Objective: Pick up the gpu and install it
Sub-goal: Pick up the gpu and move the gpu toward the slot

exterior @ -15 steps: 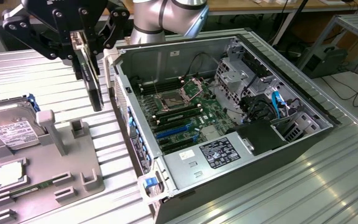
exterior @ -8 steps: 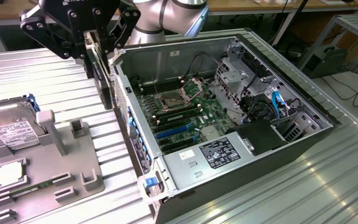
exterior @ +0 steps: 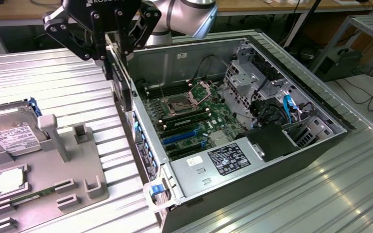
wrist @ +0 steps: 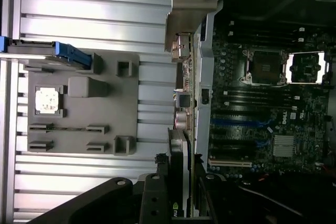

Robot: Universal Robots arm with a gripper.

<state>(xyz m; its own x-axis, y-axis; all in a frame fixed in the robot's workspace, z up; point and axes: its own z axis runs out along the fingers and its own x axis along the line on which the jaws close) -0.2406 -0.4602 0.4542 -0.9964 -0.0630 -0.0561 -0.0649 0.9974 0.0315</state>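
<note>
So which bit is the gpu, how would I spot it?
Find the open computer case lying on the metal table. At its wall on the exterior view's left, the end effector grips the gpu: a thin dark card hanging edge-on, unlike the boxy silver hard drive with its white label.

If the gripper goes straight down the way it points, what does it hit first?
Probably the case's rear wall: the gpu in the gripper leads, over that rim, short of the blue slots. Depth unclear.
</note>
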